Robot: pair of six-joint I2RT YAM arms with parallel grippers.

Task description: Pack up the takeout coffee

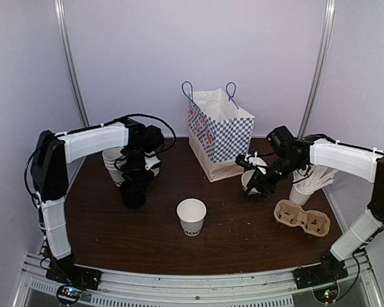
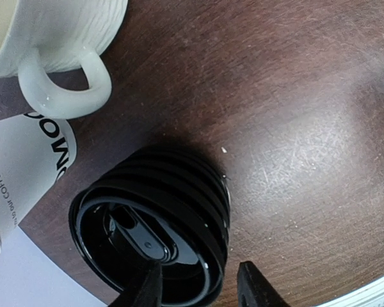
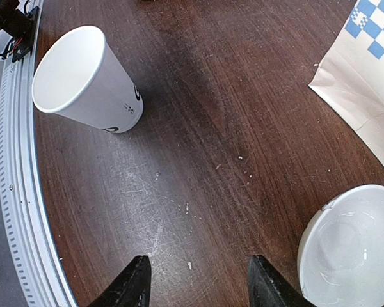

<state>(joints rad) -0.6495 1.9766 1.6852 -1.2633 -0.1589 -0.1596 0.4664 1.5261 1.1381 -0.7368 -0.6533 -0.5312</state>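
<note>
Between the two grippers, nearer the table's front rail than either, the takeout coffee cup [image 1: 191, 215] is standing upright on its narrow base, its long axis running vertical and its wide open mouth facing up, with black lettering showing near the base. It is sitting well apart from both grippers, off to the right of the left gripper [image 2: 198, 291] and off to the left of the right gripper [image 3: 198, 284]. The left gripper is hanging with its fingers spread over a stack of black lids [image 2: 153, 217], one finger lying over the top lid's rim and the other just outside the stack; whether either is touching plastic I cannot tell. Just beyond that gripper a cream mug [image 2: 64, 38] and a lettered white paper cup [image 2: 25, 166] are crowding close. The right gripper is hovering with its fingers wide apart and holding nothing, a white bowl [image 3: 352, 249] lying just behind it. Beyond it a blue-checked paper bag [image 1: 219, 131] is standing open, and a cardboard cup carrier [image 1: 302, 217] is resting on its near side. The table [image 1: 243, 236] is showing dark, scratched brown wood, and pale lilac walls are closing in the space.
</note>
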